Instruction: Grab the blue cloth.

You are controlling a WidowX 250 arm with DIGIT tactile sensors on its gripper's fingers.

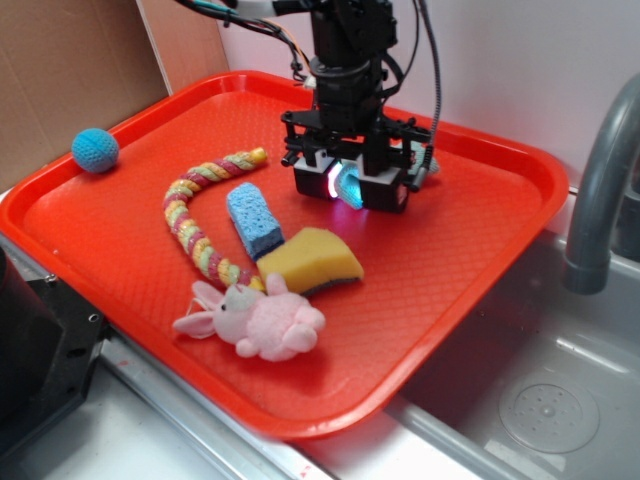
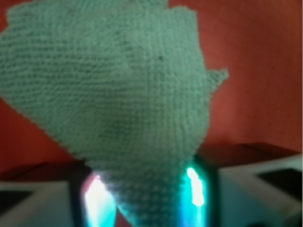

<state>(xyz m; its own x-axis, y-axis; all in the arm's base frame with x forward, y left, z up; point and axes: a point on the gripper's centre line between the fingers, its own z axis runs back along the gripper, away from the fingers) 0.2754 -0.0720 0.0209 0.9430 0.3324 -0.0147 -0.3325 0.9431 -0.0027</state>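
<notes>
In the exterior view the gripper (image 1: 350, 186) stands low over the far middle of the red tray (image 1: 480, 250), near the upper centre of the frame; its glowing pads sit close together with a teal scrap of the blue cloth (image 1: 351, 183) between them, and more of the cloth peeks out at the right of the fingers. The wrist view shows the blue cloth (image 2: 118, 104) filling most of the frame, its lower end narrowing into the gap between the two lit fingers (image 2: 97, 198), which are clenched on it; the tray's red shows behind. Left of the gripper lie a braided rope (image 1: 195, 215), a blue sponge (image 1: 253, 220), a yellow sponge (image 1: 312, 260) and a pink plush bunny (image 1: 258, 320); a blue crocheted ball (image 1: 95, 150) rests at the tray's upper left edge.
</notes>
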